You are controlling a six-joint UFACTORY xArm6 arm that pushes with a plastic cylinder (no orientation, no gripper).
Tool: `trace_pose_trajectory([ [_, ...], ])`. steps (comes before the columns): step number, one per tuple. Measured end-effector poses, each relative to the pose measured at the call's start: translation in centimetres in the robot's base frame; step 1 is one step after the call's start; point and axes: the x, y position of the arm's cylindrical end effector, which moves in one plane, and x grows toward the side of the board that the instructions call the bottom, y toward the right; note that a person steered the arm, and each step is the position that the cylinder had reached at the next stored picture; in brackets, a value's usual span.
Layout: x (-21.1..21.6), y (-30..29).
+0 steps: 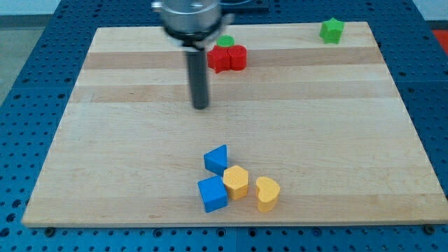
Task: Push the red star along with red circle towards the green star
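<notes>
The rod carries no pincer; my tip (201, 106) rests on the desk (336, 140), just near-left of the touching red star (218, 60) and red circle (237, 57); the green star (332, 30) sits far right.

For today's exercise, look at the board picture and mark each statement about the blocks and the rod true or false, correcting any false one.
1. The green star sits near the view's top right corner of the board. True.
2. My tip is touching the red star. False: it stands apart from it, toward the view's bottom and slightly left.
3. The red star and red circle sit side by side, touching. True.
4. The blue and yellow blocks are scattered along the view's top edge. False: the blue blocks and yellow blocks cluster near the view's bottom.
5. A green block peeks out behind the red pair. True.
</notes>
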Motion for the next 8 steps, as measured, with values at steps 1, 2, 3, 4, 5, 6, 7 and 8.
trace_pose_trajectory([
  [1, -0.9, -5.2],
  [2, -7.1, -4.2],
  [3, -8.4, -2.8],
  [4, -11.1, 1.1],
  [5, -10.9, 3.0],
  [6, -11.3, 7.7],
  [7, -11.0, 8.3],
  [8, -10.9, 8.0],
])
